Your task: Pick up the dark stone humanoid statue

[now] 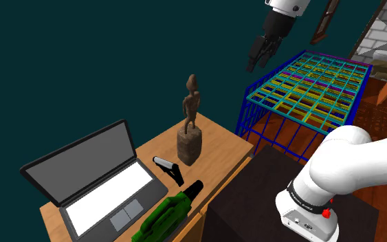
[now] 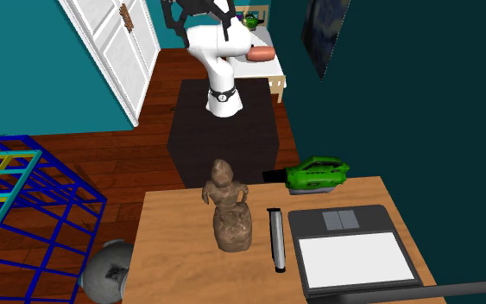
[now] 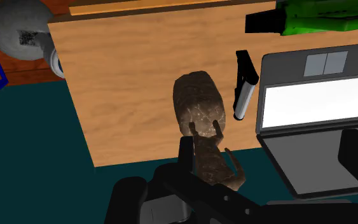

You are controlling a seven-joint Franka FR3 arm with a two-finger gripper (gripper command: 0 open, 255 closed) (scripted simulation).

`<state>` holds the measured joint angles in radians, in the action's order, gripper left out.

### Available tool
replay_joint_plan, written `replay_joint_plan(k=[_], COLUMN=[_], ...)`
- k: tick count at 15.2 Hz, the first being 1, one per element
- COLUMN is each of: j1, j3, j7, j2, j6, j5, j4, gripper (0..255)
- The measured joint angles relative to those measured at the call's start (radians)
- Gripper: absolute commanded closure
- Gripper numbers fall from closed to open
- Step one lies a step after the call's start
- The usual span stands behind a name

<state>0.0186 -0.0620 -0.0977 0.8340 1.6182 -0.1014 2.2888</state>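
One all-black two-finger gripper [image 1: 257,64]: hangs high in open air on the white arm, fingers parted, nothing between them, touching nothing.

One dark brown, mottled stone humanoid statue [image 1: 190,120]: upright on its rough blocky base, well below the gripper and toward the shoulder view's left of it. In the wrist view it lies straight ahead of the gripper, head nearest the hand, clear of the fingers.

One light wooden table [image 2: 172,259]: bears the statue and three other items, all well below the gripper.

One short silver-and-black cylindrical object [image 2: 276,239]: lying flat just beside the statue's base, between statue and laptop.

One open dark grey laptop [image 1: 82,165]: white panel on its base, lid up, farther from the gripper than the statue.

One green-and-black power tool [image 2: 317,173]: lying at the table edge that faces the stand.

One blue wire cage with a multicoloured grid top [image 1: 308,82]: on the wooden floor, lower than the gripper and toward the shoulder view's right of it.

One grey ball-like object [image 2: 111,272]: on the floor between the table corner and the cage.

One dark box stand [image 2: 224,129]: carries the arm's base.
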Motion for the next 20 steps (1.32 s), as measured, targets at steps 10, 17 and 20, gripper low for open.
replay_joint_plan(k=[10,17,20], j1=[0.063,0.172,0.281], j3=[0.3,0.658,0.855], j7=[0.351,0.723,0.912], j2=[0.174,0.117,0.056], j6=[0.362,0.693,0.81], j5=[-0.036,-0.059,-0.046], j4=[0.346,0.49,0.489], gripper=[0,0,0])
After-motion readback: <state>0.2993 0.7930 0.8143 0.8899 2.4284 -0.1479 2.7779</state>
